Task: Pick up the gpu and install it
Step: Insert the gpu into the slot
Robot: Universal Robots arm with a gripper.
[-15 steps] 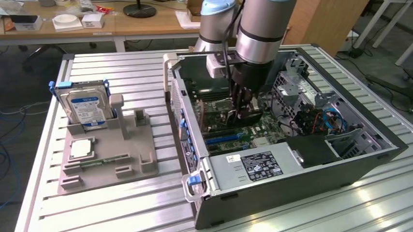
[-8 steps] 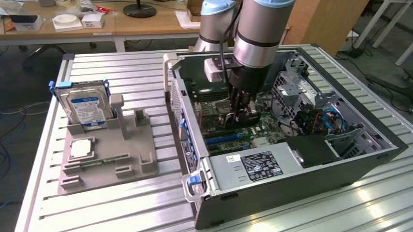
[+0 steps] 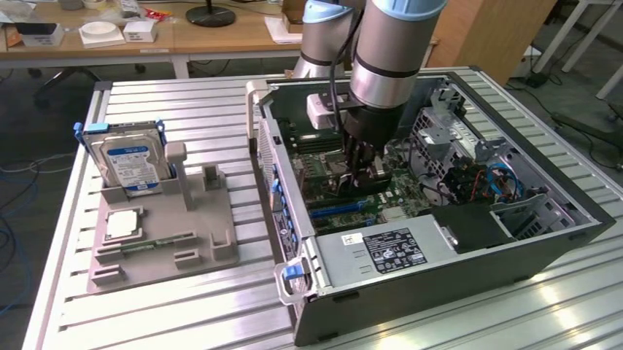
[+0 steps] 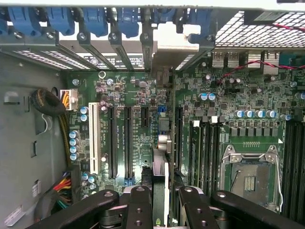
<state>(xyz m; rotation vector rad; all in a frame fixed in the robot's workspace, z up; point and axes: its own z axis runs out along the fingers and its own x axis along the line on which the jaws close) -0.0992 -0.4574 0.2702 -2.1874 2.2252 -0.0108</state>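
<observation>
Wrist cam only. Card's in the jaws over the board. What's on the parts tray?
Observer: The hard drive stands upright in the grey tray, at the exterior view's left of the case.
Operator: Memory stick?
Observer: The memory stick lies flat in the tray, nearer the camera than the hard drive.
Operator: Arm posture?
Observer: The arm holding the graphics card points straight down into the open case, which lies on its side.

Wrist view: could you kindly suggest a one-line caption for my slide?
Gripper holds the gpu edge-on over the expansion slots of the motherboard.
</observation>
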